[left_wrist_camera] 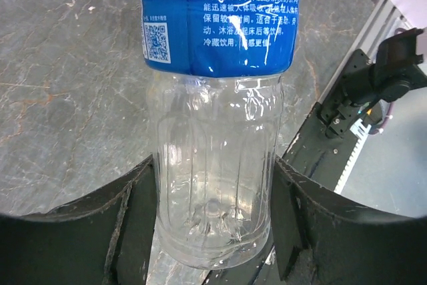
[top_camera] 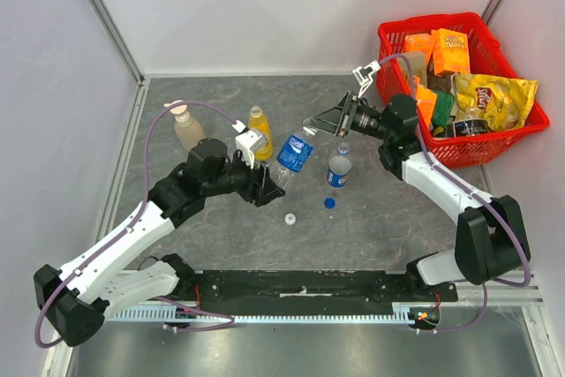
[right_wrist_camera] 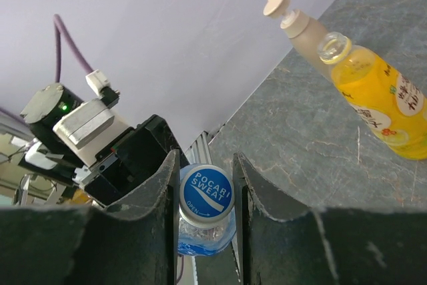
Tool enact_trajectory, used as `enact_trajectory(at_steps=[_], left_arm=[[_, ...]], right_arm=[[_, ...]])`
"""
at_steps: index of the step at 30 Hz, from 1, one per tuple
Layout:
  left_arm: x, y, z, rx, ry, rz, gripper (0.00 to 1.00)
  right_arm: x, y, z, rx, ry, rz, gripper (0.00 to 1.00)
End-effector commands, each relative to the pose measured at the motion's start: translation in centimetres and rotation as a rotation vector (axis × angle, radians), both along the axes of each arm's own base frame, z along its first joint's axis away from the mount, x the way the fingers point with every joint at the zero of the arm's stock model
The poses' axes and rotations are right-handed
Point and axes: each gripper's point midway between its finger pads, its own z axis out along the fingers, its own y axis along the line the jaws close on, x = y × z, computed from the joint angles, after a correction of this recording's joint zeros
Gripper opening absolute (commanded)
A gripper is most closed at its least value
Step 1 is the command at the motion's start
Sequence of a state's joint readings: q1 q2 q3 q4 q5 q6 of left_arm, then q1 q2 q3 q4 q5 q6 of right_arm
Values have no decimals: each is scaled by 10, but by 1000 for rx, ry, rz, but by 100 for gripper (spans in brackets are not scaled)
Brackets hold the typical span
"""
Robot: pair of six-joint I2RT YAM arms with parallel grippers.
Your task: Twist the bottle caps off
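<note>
**Counter** [top_camera: 397, 236]: grey stone-patterned surface carrying all the items.

**Red basket** [top_camera: 431, 22]: set at the far right and filled with snack packets. It is not part of the task.

**Held bottle** [top_camera: 293, 153]: clear, with a blue label. It is raised off the counter near the middle and tilted, neck toward the right arm.
- The left tool [top_camera: 272, 184] is closed on the clear ribbed lower body, below the label, with both fingers pressed against the wall.
- No liquid is visible inside, so the bottle is judged light, thin-walled and easily dented.
- The film label is judged slippery. The ribbed section is the better hold, with firm but not crushing pressure so the body does not turn with the cap.

**Juice bottle** [right_wrist_camera: 373, 91]: stands at the far left, just beside the soap dispenser [top_camera: 187, 125]. The mouth is seen open, and the contents are yellow-orange.

**Standing bottle** [top_camera: 339, 168]: upright, just right of the held bottle. The neck appears bare, though this is small in the overhead view.

**Printed cap** [right_wrist_camera: 207, 195]: blue and white, seated on the held bottle.
- The right tool [top_camera: 309, 124] is narrowed around it, one finger at each side of the skirt, and contact appears to be made.
- The cap is judged stiff and small. It is best held at opposite points on the skirt and turned about the neck axis.

**Blue cap** [top_camera: 329, 202] and **white cap** [top_camera: 290, 217]: lie loose on the counter in front of the bottles, apart from each other.
</note>
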State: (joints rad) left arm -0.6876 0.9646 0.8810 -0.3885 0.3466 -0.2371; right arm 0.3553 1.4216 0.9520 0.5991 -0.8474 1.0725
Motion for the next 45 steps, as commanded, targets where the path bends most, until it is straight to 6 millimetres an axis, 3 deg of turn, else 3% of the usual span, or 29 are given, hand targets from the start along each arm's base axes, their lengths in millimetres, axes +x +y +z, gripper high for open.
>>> enact_trajectory(at_steps=[1, 14, 26, 33, 37, 39, 45], left_arm=[[-8, -5, 11, -83, 13, -20, 22], [-56, -29, 68, -318, -6, -314, 17], [-92, -41, 95, -437, 47, -594, 16], [-94, -40, 102, -455, 14, -613, 15], [-93, -40, 99, -450, 19, -598, 15], [-91, -40, 95, -437, 25, -580, 15], [-83, -36, 78, -364, 27, -517, 15]], right_arm=[[-43, 1, 42, 62, -181, 156, 0], [-99, -10, 80, 105, -479, 270, 0], [-155, -17, 121, 244, -667, 414, 0], [-165, -18, 125, 266, -696, 440, 1], [-155, -15, 132, 266, -650, 420, 21], [-147, -12, 137, 264, -623, 396, 45], [-137, -10, 149, 254, -621, 344, 98]])
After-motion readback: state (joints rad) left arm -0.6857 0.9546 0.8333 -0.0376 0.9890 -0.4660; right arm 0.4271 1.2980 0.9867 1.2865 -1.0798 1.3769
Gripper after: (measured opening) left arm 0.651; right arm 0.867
